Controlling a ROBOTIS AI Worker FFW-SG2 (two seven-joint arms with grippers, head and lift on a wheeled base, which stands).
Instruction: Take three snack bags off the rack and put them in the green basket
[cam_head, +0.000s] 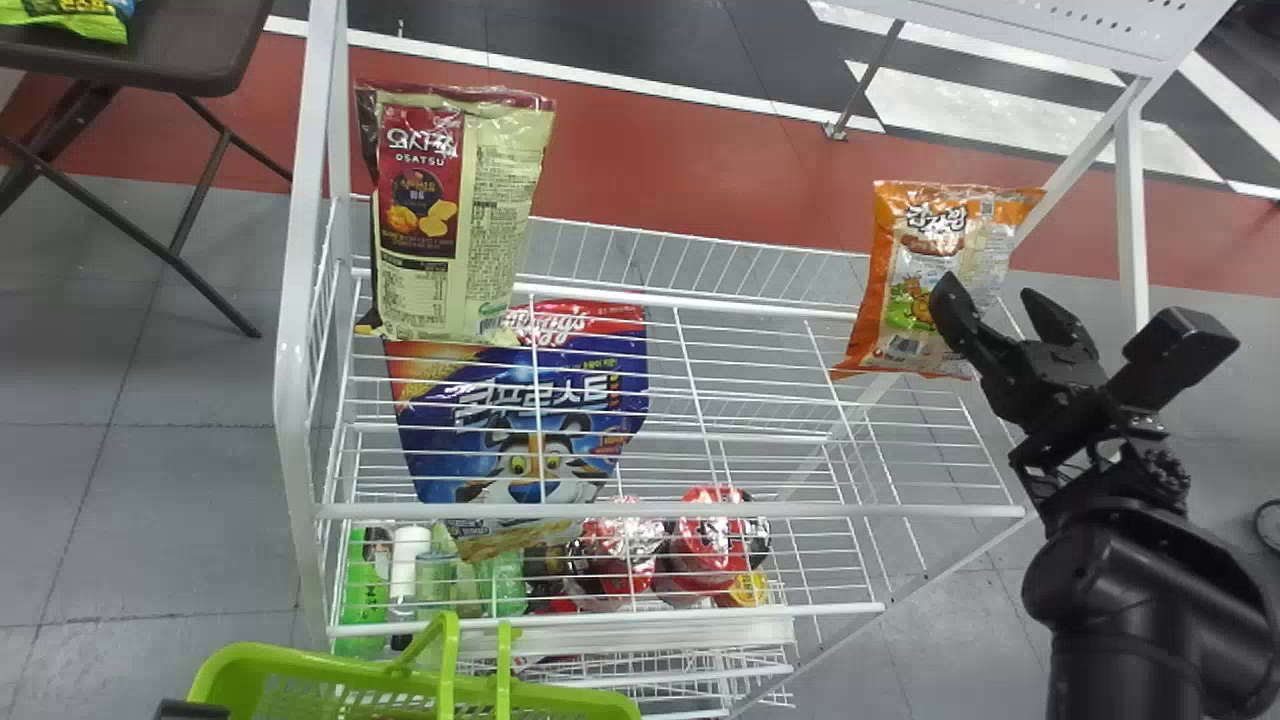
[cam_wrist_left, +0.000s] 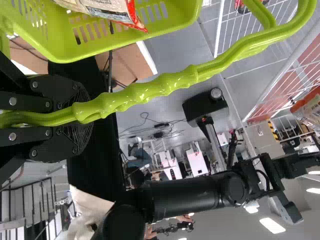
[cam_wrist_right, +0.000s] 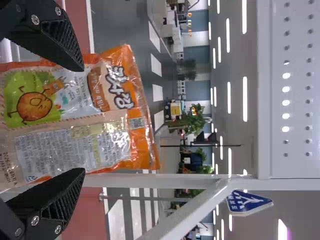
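On rack (cam_head: 296, 400), orange bag (cam_head: 900, 235), long axis upright

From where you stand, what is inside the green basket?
Part of one snack bag, pale with a red edge, shows inside the green basket. Whatever lies beneath that bag is covered, so I cannot tell if more is there.

Lettering on orange bag (cam_wrist_right: 75, 115), cream bag (cam_head: 500, 190), blue bag (cam_head: 585, 395).
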